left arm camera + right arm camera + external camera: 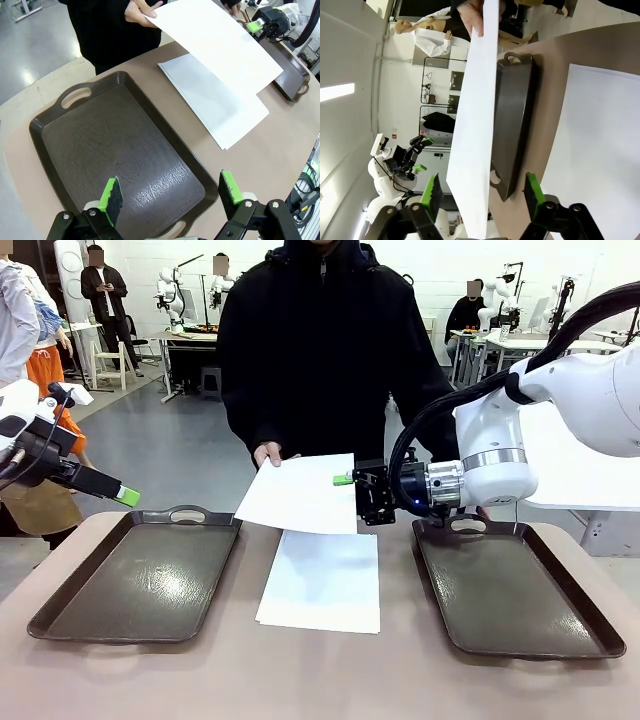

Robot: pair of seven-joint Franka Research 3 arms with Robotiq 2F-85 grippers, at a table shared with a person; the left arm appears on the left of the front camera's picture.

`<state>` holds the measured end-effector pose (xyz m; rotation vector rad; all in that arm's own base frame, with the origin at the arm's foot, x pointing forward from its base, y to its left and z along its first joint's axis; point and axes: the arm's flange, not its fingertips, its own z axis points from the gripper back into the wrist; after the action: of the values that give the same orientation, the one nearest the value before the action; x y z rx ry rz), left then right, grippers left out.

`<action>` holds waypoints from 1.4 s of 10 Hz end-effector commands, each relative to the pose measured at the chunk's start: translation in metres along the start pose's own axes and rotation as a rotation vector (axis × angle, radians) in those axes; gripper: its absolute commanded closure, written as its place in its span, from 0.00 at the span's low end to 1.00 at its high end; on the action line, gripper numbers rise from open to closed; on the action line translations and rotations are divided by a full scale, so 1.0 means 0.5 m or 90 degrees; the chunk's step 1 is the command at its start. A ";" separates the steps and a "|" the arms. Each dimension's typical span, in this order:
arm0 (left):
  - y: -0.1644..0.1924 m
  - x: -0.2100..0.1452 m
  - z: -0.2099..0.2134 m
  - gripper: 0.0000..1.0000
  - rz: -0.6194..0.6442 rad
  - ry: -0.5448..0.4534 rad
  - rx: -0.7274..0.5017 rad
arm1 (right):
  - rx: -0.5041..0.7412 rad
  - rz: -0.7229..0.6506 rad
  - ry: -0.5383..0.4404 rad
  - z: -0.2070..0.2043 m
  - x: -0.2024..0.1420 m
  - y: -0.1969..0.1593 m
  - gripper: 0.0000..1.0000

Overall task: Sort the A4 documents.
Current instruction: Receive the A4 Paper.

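Centrally, thin white sheet [300,495], glossy rectangular tray [140,580]

place: lab hall | signs: grey floor [170,450]; white wall [430,265]; work tables [190,337]; people [104,295] standing about

left claw [171,190] spread wide, right claw [483,187] parted

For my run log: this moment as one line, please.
person's hand offers sheet | right gripper open around sheet edge | left gripper open by left tray
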<state>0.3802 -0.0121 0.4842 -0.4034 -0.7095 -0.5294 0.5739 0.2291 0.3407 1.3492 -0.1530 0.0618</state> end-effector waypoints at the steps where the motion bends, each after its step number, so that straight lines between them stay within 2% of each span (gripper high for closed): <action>1: 0.004 -0.003 -0.002 0.00 0.000 -0.002 -0.004 | 0.003 -0.011 -0.016 -0.012 0.015 0.005 0.34; 2: 0.004 -0.003 -0.002 0.00 0.000 -0.002 -0.004 | 0.012 -0.014 -0.022 -0.009 0.020 0.008 0.39; 3: 0.004 -0.003 -0.002 0.00 0.000 -0.002 -0.004 | 0.017 -0.012 -0.030 -0.006 0.028 0.009 0.53; 4: 0.004 -0.003 -0.002 0.00 0.000 -0.002 -0.004 | 0.018 -0.013 -0.033 -0.007 0.031 0.008 0.59; 5: 0.004 -0.003 -0.002 0.00 0.000 -0.002 -0.004 | 0.021 -0.017 -0.035 -0.011 0.033 0.005 0.73; 6: 0.004 -0.003 -0.002 0.00 0.000 -0.002 -0.004 | 0.013 -0.018 -0.033 -0.014 0.034 0.001 0.78; 7: 0.004 -0.003 -0.002 0.00 0.000 -0.002 -0.004 | 0.008 -0.023 -0.032 -0.018 0.034 -0.003 0.93; 9: 0.004 -0.003 -0.002 0.00 0.000 -0.002 -0.004 | 0.012 -0.028 -0.024 -0.029 0.033 -0.008 1.00; 13: 0.004 -0.003 -0.002 0.00 0.000 -0.002 -0.004 | 0.015 -0.027 -0.024 -0.021 0.037 -0.006 1.00; 14: 0.004 -0.003 -0.002 0.00 0.000 -0.002 -0.004 | 0.037 0.000 0.014 -0.016 0.040 0.008 1.00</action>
<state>0.3802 -0.0121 0.4842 -0.4036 -0.7094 -0.5292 0.5873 0.2354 0.3401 1.3748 -0.1539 0.0490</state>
